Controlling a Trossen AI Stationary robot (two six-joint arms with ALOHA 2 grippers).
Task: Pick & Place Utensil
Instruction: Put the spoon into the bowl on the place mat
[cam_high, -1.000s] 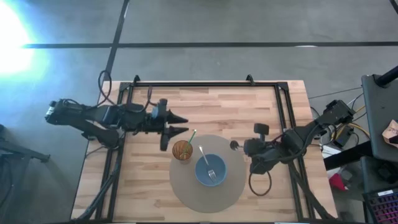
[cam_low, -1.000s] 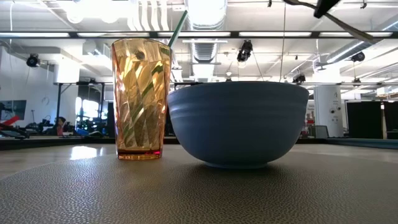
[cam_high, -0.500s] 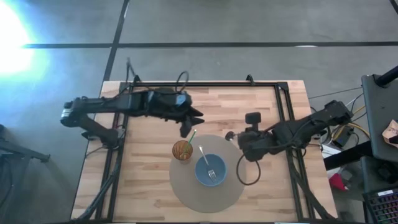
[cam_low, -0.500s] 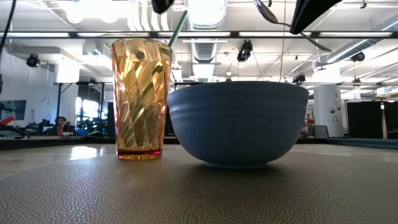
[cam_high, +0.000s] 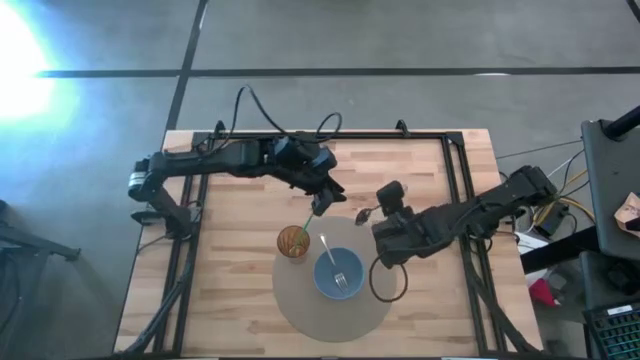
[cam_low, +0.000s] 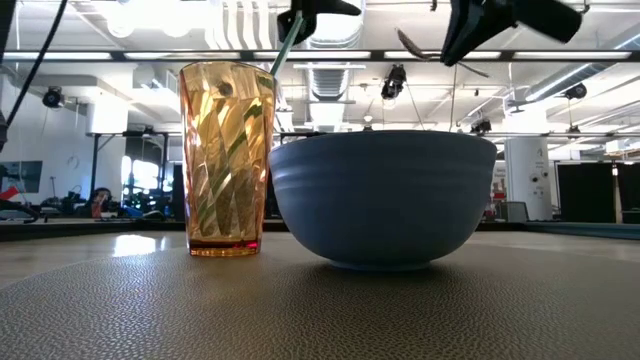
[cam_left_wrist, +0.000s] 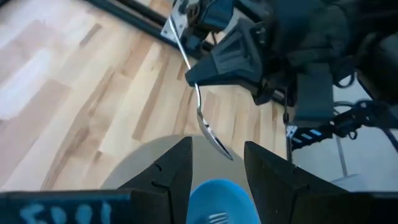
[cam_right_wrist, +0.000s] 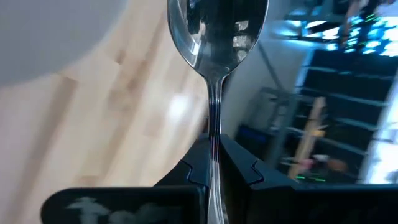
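Overhead, the right gripper (cam_high: 383, 222) pinches a spoon (cam_right_wrist: 214, 37); the left gripper (cam_high: 322, 200) (fingers parted) hovers behind and to the right of the cup (cam_high: 292, 241).

Both arms crowd in above the round grey mat (cam_high: 300, 300): the amber ribbed glass (cam_high: 292, 241) and blue ceramic bowl (cam_high: 338, 275) stand close together; bare wooden tabletop (cam_high: 230, 290) lies open beside the mat.

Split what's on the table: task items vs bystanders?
Task items:
spoon, clamped in the right gripper
blue bowl with the fork in it
left gripper, open, behind the green straw

Bystanders:
amber cup
round grey mat
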